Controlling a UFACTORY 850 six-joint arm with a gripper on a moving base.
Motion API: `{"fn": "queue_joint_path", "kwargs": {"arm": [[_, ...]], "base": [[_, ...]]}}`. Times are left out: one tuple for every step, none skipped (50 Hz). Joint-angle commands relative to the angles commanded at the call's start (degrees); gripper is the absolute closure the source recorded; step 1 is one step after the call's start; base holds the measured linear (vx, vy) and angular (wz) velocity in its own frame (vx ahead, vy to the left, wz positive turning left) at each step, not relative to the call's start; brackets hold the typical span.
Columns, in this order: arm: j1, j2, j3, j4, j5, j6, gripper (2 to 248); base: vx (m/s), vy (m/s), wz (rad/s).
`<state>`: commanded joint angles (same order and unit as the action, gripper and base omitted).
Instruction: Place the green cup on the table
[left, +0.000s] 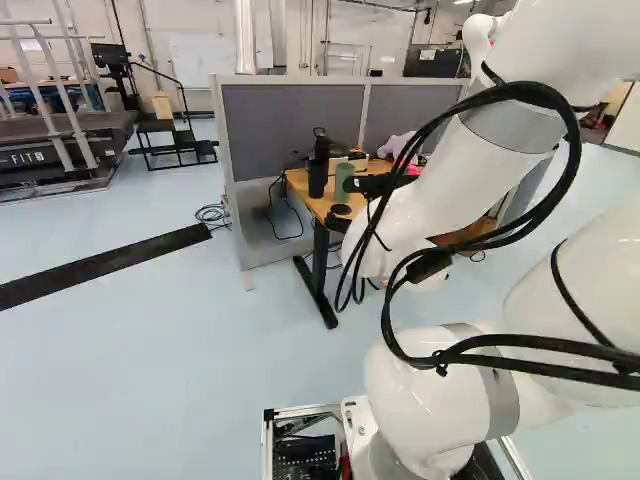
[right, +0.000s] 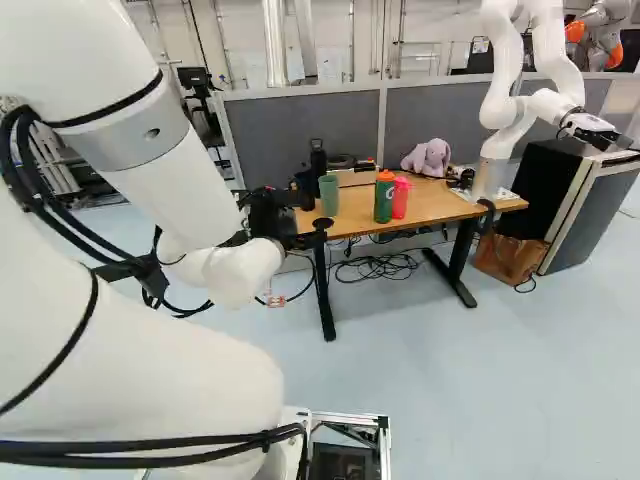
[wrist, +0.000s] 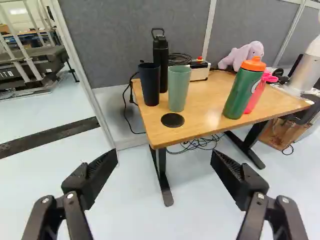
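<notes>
The gripper (right: 270, 214) shows dark at the near left end of the table in the right base view, partly behind my arm. In the wrist view the gripper (wrist: 165, 159) is wide open with nothing between its fingers. Ahead of it, the green cup (wrist: 178, 89) stands upright on the wooden table (wrist: 210, 112), near its left end, apart from the fingers. The same green cup (right: 329, 196) is visible in the right base view.
A dark cup (wrist: 150, 84) and black bottle (wrist: 160, 60) stand close beside the green cup. A black disc (wrist: 172, 120) lies at the table's near corner. Green and pink bottles (wrist: 243, 89) are farther right. Another robot (right: 497, 140) stands at the table's far end; partitions rise behind.
</notes>
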<state>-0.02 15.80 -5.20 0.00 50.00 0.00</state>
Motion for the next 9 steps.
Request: {"fn": "queue_joint_path", "kwargs": {"arm": [[0.01, 0.05, 0.05, 0.00, 0.00, 0.00, 3], [0.01, 0.09, 0.09, 0.00, 0.00, 0.00, 3], [0.01, 0.12, 0.12, 0.00, 0.00, 0.00, 3], [0.02, 0.15, 0.15, 0.00, 0.00, 0.00, 3], [0.02, 0.17, 0.18, 0.00, 0.00, 0.00, 3], [0.02, 0.19, 0.19, 0.00, 0.00, 0.00, 3], [0.02, 0.20, 0.20, 0.00, 0.00, 0.00, 3], [0.02, 0.20, 0.20, 0.00, 0.00, 0.00, 3], [0.02, 0.20, 0.20, 0.00, 0.00, 0.00, 3]], "base": [[0.000, 0.000, 0.000], [0.000, 0.000, 0.000], [0.000, 0.000, 0.000], [0.000, 0.000, 0.000], [0.000, 0.000, 0.000], [0.000, 0.000, 0.000], [0.000, 0.000, 0.000], [0.000, 0.000, 0.000], [0.000, 0.000, 0.000]]}}
